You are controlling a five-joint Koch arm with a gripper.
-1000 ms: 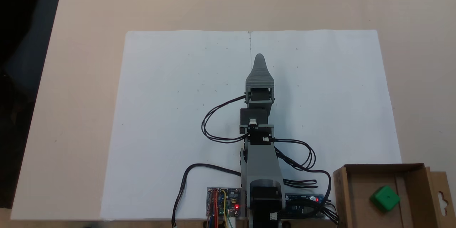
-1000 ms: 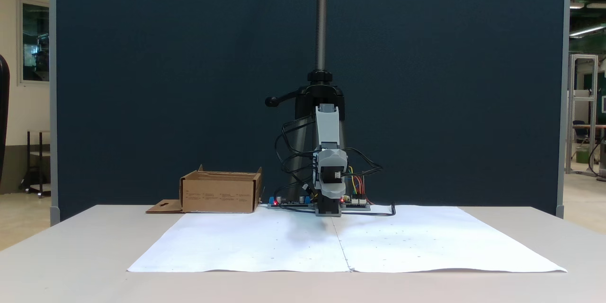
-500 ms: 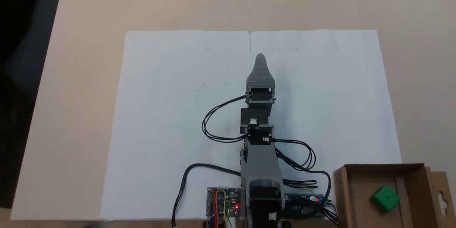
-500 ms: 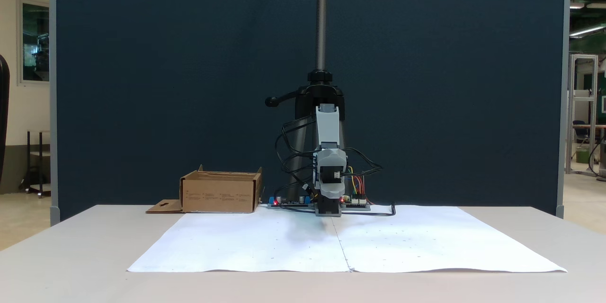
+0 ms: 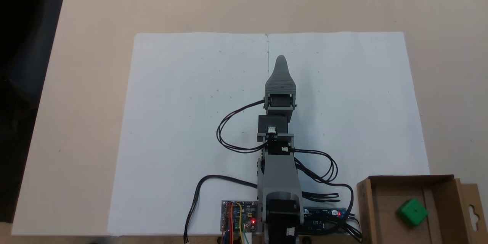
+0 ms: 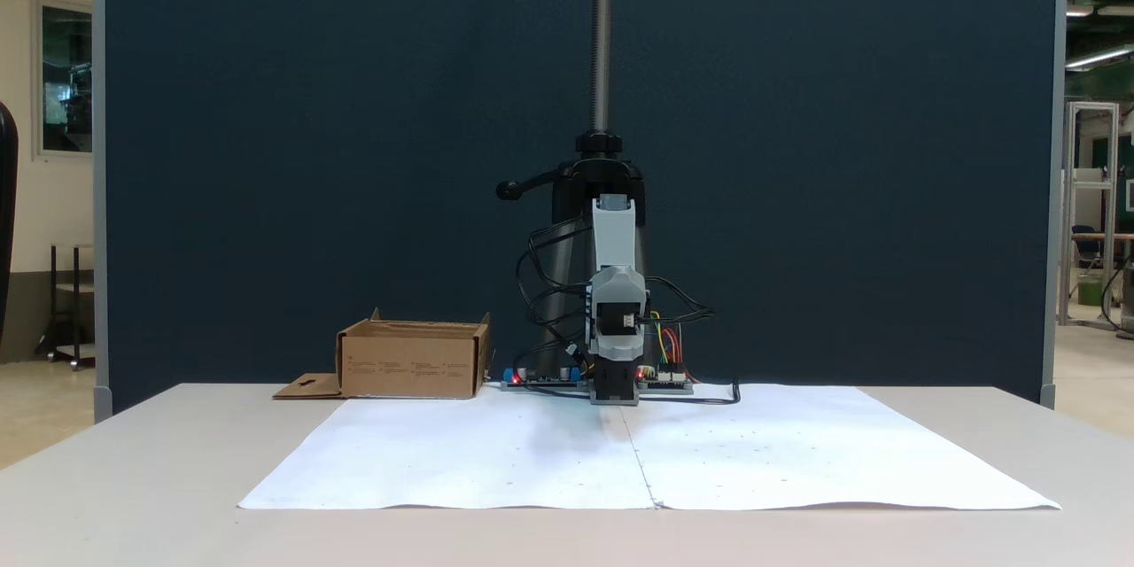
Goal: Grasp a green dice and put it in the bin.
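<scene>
Table [image 5: 76, 84] beige, wide, white paper sheet [image 5: 183, 122] spread across middle. Arm [image 5: 280, 175] stretched out along sheet's centre seam, cables looping off both sides. Bin [image 5: 385, 198] at lower right corner in fixed view from above, just beside arm's base; in front-on fixed view bin [image 6: 412, 361] sits left of arm. Gripper [image 5: 281, 61] over paper, well apart from bin; one tip showing, jaws stacked, can't tell if apart or together. Green dice [image 5: 411, 212] lying inside bin, on its floor.
</scene>
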